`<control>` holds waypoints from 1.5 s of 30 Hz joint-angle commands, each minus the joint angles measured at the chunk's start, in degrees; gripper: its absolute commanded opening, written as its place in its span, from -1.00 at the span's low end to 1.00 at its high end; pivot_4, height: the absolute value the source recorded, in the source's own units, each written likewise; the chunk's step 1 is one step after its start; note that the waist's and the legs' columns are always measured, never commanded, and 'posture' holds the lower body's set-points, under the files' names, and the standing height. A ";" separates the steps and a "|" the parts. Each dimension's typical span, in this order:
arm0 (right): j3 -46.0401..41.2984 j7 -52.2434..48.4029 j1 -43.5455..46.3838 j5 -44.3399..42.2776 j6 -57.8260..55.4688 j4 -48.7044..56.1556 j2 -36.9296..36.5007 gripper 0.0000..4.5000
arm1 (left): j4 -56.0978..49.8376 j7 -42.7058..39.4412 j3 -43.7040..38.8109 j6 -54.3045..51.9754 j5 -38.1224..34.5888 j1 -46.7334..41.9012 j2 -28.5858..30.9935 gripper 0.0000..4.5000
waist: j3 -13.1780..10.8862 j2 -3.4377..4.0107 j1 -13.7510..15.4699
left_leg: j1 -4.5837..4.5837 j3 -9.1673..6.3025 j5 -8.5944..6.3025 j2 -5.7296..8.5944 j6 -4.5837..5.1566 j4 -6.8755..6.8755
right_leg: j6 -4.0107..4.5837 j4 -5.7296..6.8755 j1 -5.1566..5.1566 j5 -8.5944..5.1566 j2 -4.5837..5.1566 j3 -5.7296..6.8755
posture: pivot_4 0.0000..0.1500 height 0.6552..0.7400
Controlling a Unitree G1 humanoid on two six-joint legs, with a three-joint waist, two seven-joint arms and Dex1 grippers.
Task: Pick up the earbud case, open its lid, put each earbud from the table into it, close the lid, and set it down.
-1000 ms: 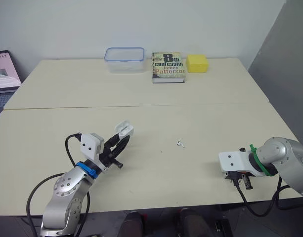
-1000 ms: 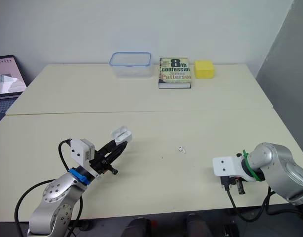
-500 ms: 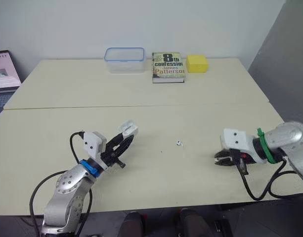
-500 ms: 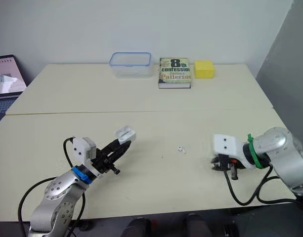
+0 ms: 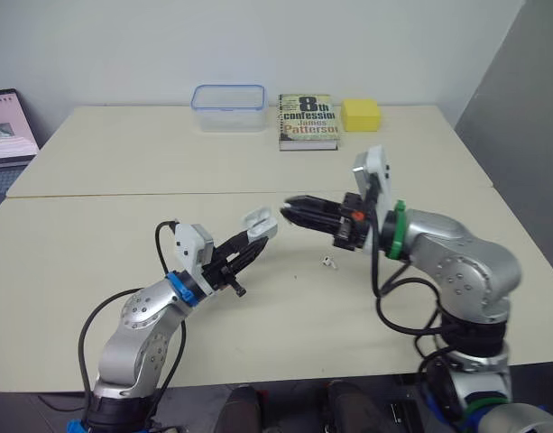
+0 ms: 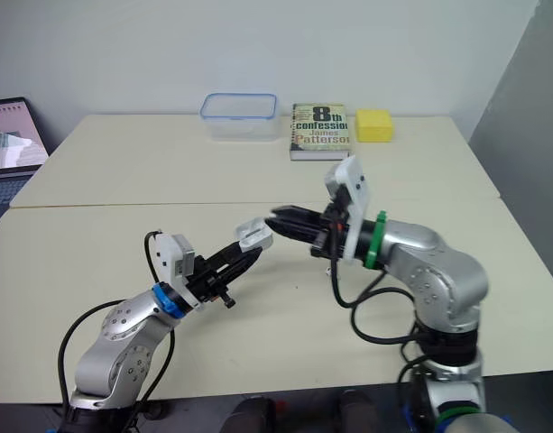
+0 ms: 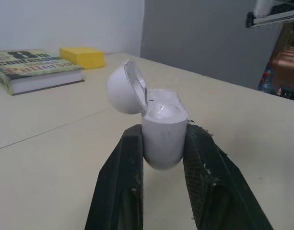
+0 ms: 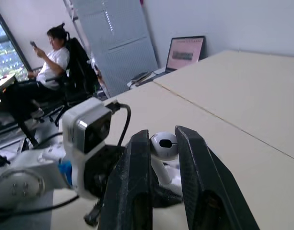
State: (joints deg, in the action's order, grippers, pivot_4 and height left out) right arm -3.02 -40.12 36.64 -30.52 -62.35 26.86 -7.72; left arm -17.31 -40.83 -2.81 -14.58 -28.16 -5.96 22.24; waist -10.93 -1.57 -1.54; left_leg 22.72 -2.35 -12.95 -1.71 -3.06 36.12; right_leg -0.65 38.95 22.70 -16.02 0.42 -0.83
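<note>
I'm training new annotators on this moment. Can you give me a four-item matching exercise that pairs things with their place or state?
Things:
1. earbud case
2. right pincer
3. second earbud
4. yellow block

Places or states:
A. beside the book
B. shut on an earbud
C. lying on the table
D. lid open, gripped by the left pincer

Pairs: 1-D, 2-B, 3-C, 4-A.

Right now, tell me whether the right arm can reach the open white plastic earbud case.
Probably yes: the right end effector, holding a white earbud, sits close beside the white earbud case with nothing between them.
</note>
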 commanded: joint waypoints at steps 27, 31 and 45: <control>12.97 11.11 -8.37 2.97 21.96 -8.08 6.60 -0.83 | -1.35 1.44 0.59 1.38 0.20 -1.76 -2.60 -0.65 | 0.00 0.00 -0.21 | 0.24 0.09 0.01 -0.04 0.01 -0.02 | -0.01 0.12 0.42 0.02 -0.04 -0.10 | 1.00 0.77; 13.60 11.63 -8.89 3.21 23.07 -8.64 6.63 -0.83 | -1.69 2.19 0.48 1.01 -0.08 -2.04 -2.77 -0.65 | 0.00 0.00 -0.21 | 0.23 0.09 0.01 -0.05 0.01 -0.02 | -0.02 0.12 0.42 0.02 -0.04 -0.09 | 1.00 0.77; 14.78 13.03 -9.84 4.44 26.93 -11.01 7.64 -0.83 | -3.20 3.46 0.90 -0.02 -0.64 -2.05 -2.71 -0.65 | 0.00 0.00 -0.20 | 0.24 0.10 0.01 -0.05 0.01 -0.03 | -0.02 0.12 0.43 0.02 -0.04 -0.11 | 1.00 0.77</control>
State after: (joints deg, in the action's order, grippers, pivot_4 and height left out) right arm 11.35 -27.00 26.99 -25.94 -36.33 15.27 -0.22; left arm -17.65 -37.33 -1.92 -15.00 -27.94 -7.14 19.80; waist -10.92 -1.57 -1.74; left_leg 22.96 -2.25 -12.94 -1.76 -3.05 36.09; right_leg -0.66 39.07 23.13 -15.99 0.38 -0.93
